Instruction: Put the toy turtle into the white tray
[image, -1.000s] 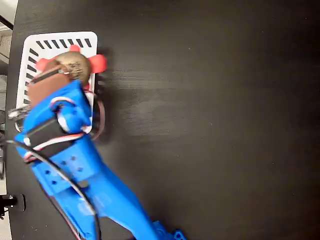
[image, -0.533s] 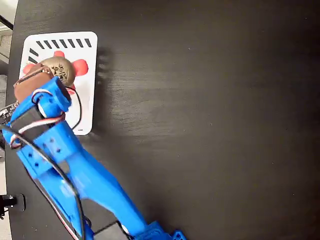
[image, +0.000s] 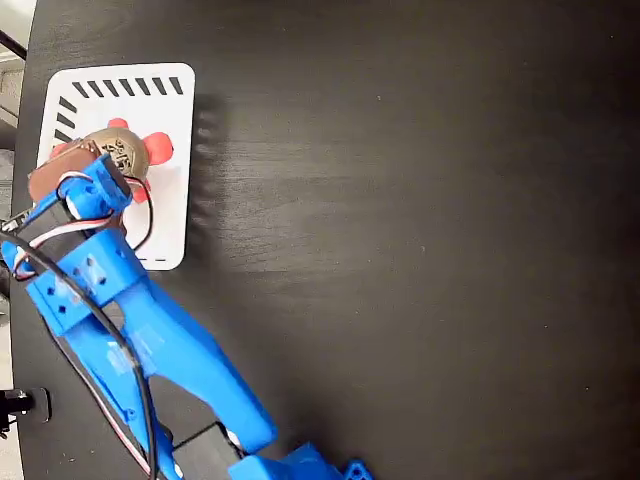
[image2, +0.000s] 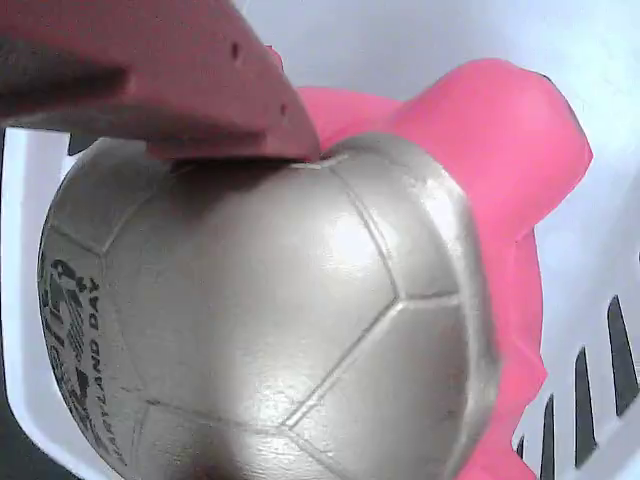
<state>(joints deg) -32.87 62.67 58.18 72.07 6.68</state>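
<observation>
Landmark: white tray.

Nearest, wrist view: toy turtle fills the frame, with one reddish-brown finger pressed on top of the shell. The opposing finger isn't visible, so I can't tell from this view alone how the jaws stand. Judgement: the gripper is clamped on the turtle, since the finger sits hard against the shell and the turtle is right at the gripper tip in the fixed view.

Turtle sits within the tray's outline, toward the left-middle, below the slotted top rim. It's likely held there for release inside the walls, not near an edge.

Can't tell whether the turtle touches the tray floor or hangs just above it; neither view shows the underside.

Hidden: the blue arm covers the tray's lower-left part and left rim. Shell print is partly legible, the rest wraps out of view. Head vs legs is not separable; pink lobes only.

Beyond the tray: bare dark table.
</observation>
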